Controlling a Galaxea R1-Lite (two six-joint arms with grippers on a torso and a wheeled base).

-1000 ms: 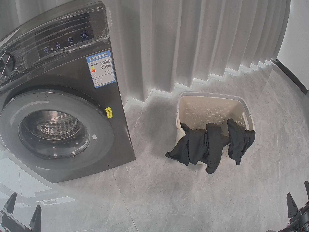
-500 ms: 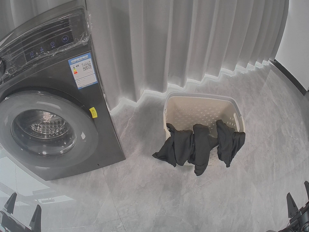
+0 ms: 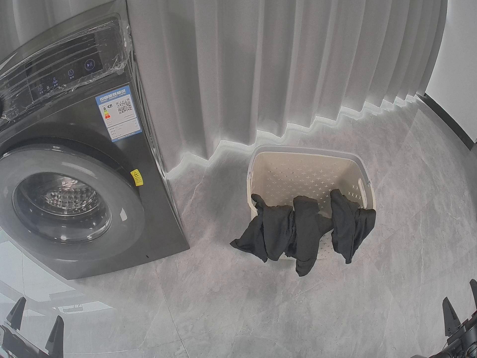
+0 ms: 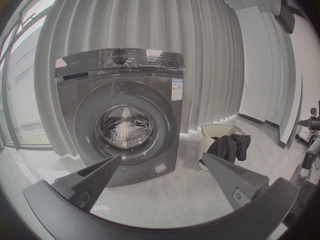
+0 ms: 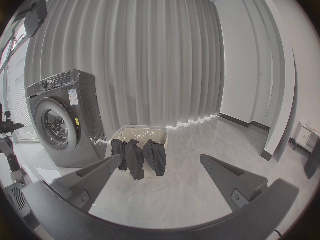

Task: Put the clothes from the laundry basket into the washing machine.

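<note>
Since the clothes [image 3: 298,224] hang over the near rim of the laundry basket [image 3: 303,150], ahead of the right gripper [image 5: 160,159], that arm looks nearer; the left gripper [image 4: 160,157] faces the washing machine [image 3: 74,175]. Both gape wide, empty.

Washing machine [image 3: 74,175] left; laundry basket [image 3: 308,157] right; clothes [image 3: 298,227] over near rim.

Pleated white curtain [image 3: 298,50] hanging across 12 o'clock; white wall [image 3: 459,50] sitting at 2 o'clock; grey tile floor [image 3: 248,314] spreading below.
</note>
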